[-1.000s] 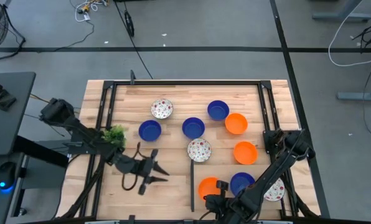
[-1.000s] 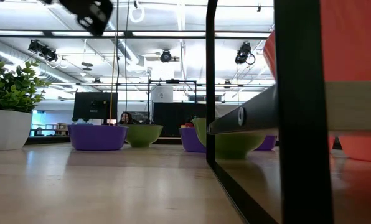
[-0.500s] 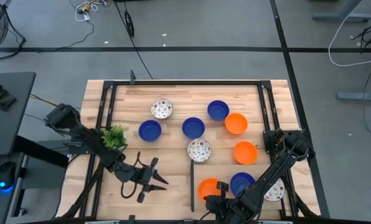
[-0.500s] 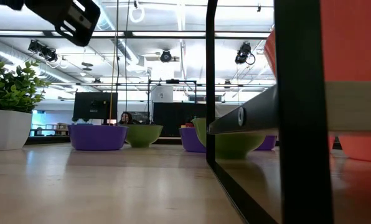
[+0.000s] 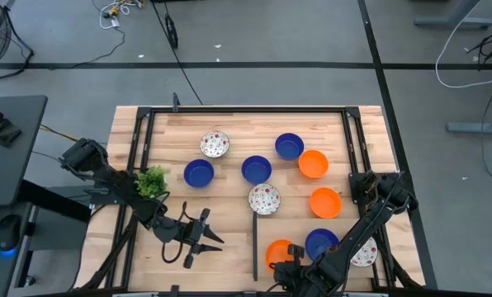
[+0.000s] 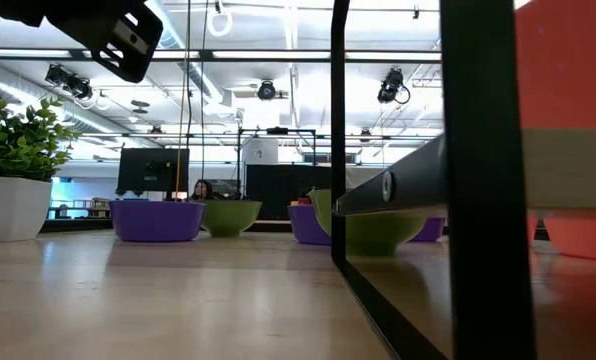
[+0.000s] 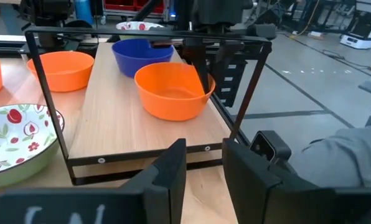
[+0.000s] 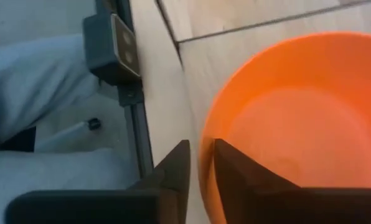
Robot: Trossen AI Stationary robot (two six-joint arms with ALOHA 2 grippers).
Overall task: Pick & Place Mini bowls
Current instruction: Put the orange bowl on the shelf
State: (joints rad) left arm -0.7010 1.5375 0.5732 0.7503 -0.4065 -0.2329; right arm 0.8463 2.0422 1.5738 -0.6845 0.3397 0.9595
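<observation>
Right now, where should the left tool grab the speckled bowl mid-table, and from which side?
Probably by the rim, from above. The speckled bowl sits upright and open, thin lip exposed, nothing inside. I'd take its left edge: that side faces the left tool over bare table, while a black bar ends at its front edge.

Grey floor (image 5: 254, 49) with cables; ceiling lights (image 6: 268, 90) overhead; dark side desk (image 5: 11, 148)

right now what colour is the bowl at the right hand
Solid orange. The bowl fills the right wrist view, its rim between the right hand's parted fingers.
</observation>
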